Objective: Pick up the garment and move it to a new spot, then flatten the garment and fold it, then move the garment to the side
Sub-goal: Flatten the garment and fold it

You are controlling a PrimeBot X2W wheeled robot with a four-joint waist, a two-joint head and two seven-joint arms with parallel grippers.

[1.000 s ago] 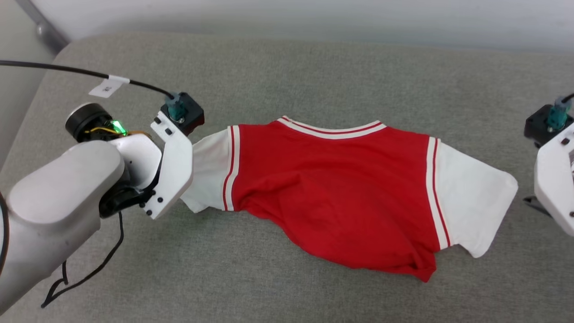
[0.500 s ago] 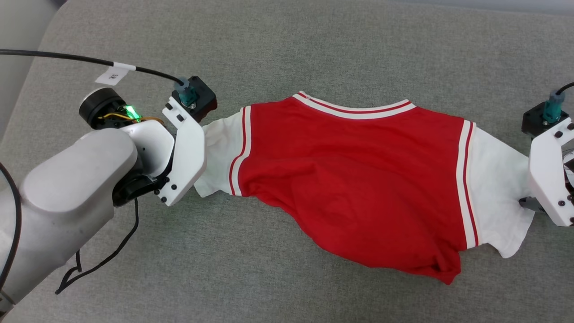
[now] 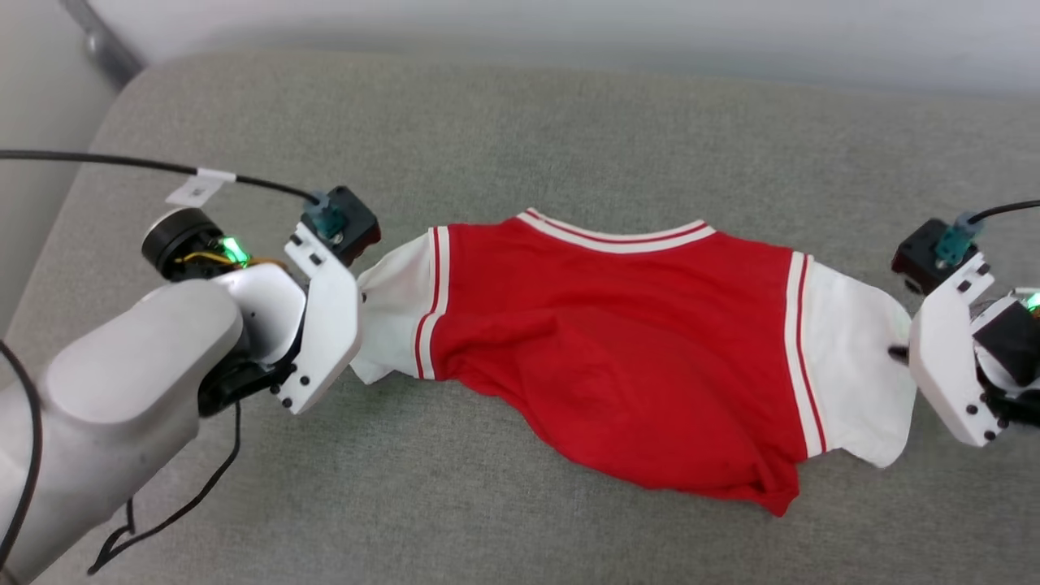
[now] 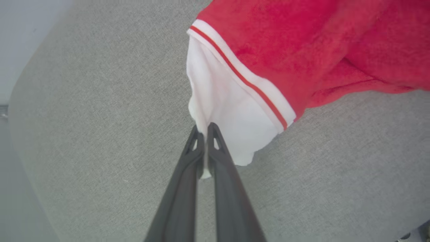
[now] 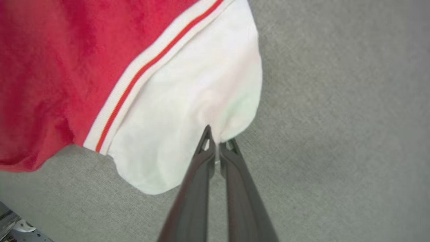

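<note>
Pinching garment [image 3: 617,341] sleeves | left pincer [image 4: 202,131] clamped | right pincer [image 5: 218,138] clamped

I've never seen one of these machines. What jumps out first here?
A red jersey with white sleeves and striped seams, stretched across the middle of a grey cushion. The left arm and right arm flank it, each with dark jaws shut on a sleeve edge.

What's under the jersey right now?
Grey fabric surface, visible all round the jersey. The left hand and right hand each pinch a white sleeve edge. The jersey's lower face, and anything beneath its red middle, is covered.
</note>
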